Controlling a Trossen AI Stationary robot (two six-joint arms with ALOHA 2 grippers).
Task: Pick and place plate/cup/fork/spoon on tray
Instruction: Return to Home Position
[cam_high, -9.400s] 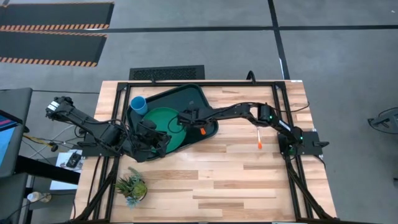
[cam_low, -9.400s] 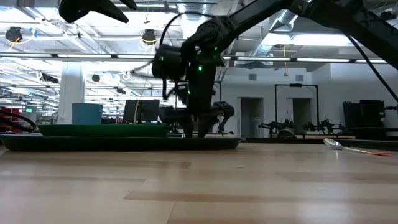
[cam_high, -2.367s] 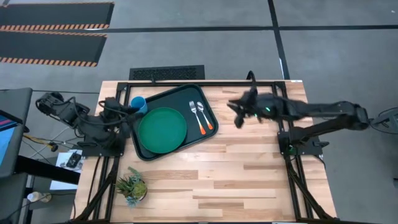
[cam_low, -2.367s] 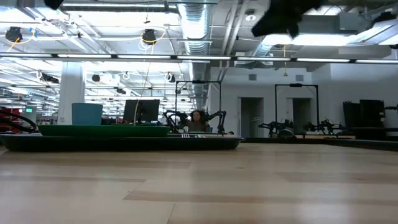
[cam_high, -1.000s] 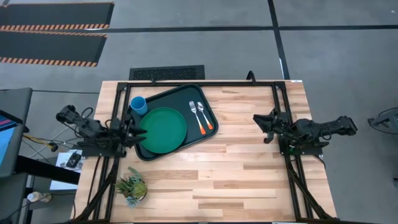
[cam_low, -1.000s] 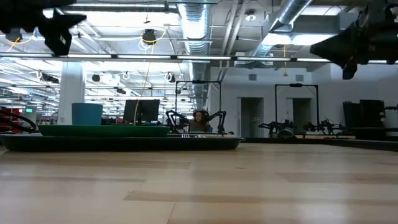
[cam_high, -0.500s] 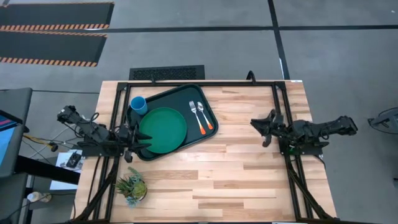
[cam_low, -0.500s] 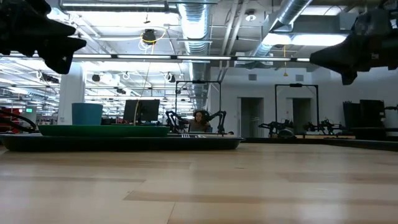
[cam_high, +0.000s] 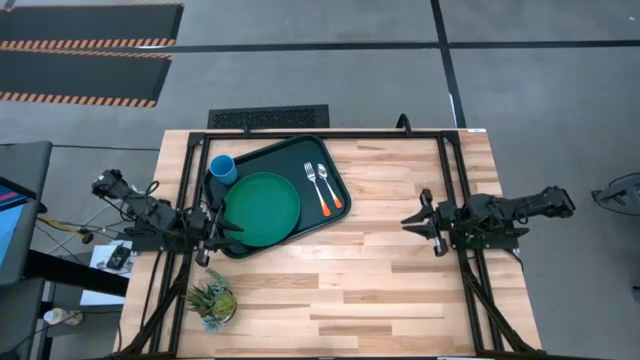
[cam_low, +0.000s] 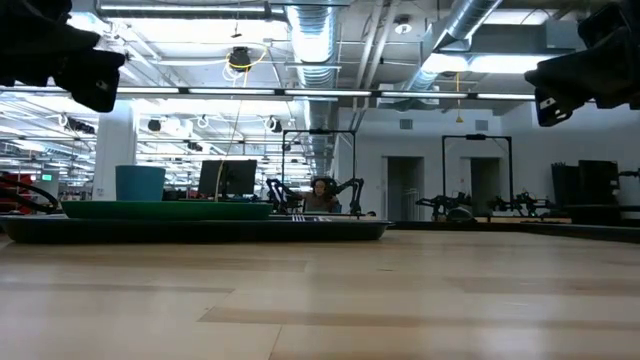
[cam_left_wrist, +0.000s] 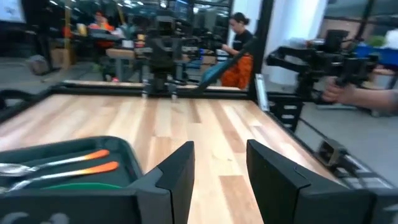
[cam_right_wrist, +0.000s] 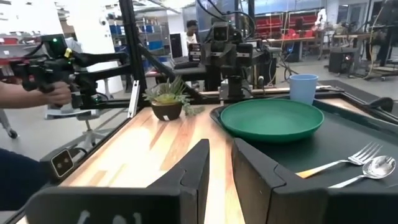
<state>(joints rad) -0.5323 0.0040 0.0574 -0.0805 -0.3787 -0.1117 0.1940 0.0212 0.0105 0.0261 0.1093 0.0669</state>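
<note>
Though both arms sit pulled back to the worktop's (cam_high: 380, 270) sides, the high view shows everything already gathered at about ten o'clock: the tray (cam_high: 340, 205) carries the green plate (cam_high: 262, 208) toward its nine-o'clock end, with the fork (cam_high: 312, 178) and spoon (cam_high: 327, 182) lying side by side toward its three-o'clock end, orange handles pointing to roughly five o'clock. The blue cup (cam_high: 223, 168) stands at the tray's eleven-o'clock corner, though whether it rests inside the rim cannot be told from above. The left tool (cam_high: 214, 231) hovers at the tray's nine-o'clock edge; the right tool (cam_high: 422, 224) sits at three o'clock, well apart from it, fingers spread. A small plant (cam_high: 212, 298) stands at seven o'clock.

From table height, tray (cam_low: 360, 229), plate (cam_low: 160, 209) and cup (cam_low: 140, 183) line up low at nine o'clock, both arms dark overhead.

The left wrist view shows its tool (cam_left_wrist: 219, 163) with fingers apart and empty, the utensils' orange handles nearby.

The right wrist view shows its tool (cam_right_wrist: 221, 163) likewise parted and empty, facing the plate, cup and cutlery.

By my judgement the task is essentially done. The plate looks light, stiff and smooth, best taken at the rim; the cup is light, and the thin utensils would want a pinch on the handle.
</note>
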